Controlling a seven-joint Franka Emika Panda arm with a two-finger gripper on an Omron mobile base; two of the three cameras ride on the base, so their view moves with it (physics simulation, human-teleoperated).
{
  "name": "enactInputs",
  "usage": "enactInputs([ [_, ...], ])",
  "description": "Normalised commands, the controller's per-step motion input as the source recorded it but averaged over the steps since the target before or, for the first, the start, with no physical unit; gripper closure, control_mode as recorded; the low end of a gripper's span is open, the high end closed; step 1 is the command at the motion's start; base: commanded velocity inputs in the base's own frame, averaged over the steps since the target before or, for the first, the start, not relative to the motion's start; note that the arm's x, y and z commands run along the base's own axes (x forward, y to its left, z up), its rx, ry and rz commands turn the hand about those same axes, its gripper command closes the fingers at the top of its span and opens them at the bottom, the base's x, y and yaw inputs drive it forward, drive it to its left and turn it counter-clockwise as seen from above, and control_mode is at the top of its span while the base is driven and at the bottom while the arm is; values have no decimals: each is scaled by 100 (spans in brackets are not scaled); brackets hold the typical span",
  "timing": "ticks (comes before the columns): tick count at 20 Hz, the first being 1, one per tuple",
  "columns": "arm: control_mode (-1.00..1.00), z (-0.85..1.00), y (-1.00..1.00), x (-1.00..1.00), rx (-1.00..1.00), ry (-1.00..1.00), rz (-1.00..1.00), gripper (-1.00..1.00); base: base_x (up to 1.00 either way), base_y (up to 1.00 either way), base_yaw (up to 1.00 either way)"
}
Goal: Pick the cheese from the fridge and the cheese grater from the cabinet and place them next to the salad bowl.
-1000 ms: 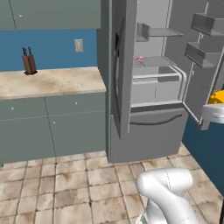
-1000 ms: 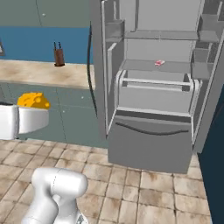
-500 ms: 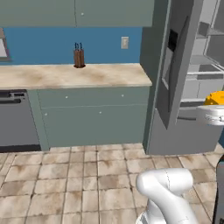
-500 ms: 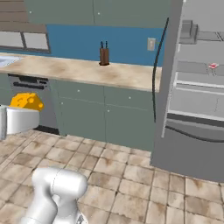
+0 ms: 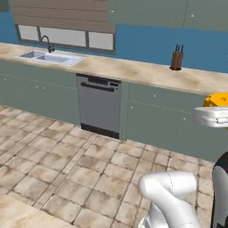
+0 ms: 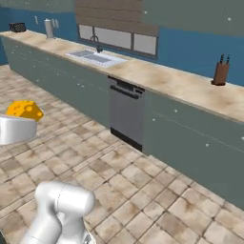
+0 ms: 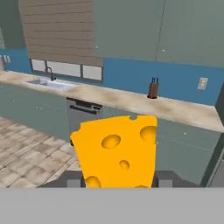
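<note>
Up in the air, the tool grips the cheese wedge, held out above the tiled floor in front of the dishwasher, facing the counter with its knife block.

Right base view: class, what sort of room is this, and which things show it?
A kitchen, rendered: a sink set in a long counter, a dishwasher beneath it, and a knife block on top.
</note>
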Motion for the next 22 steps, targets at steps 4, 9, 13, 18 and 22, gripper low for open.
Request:
enactInputs([
  [4,100,0,0,0,0,0,0,100,41,33,55],
  [9,100,0,0,0,0,0,0,100,54,27,40],
  [13,100,0,0,0,0,0,0,100,50,26,60],
  [18,100,0,0,0,0,0,0,100,15,22,74],
  [22,100,0,0,0,0,0,0,100,-62,41,62],
])
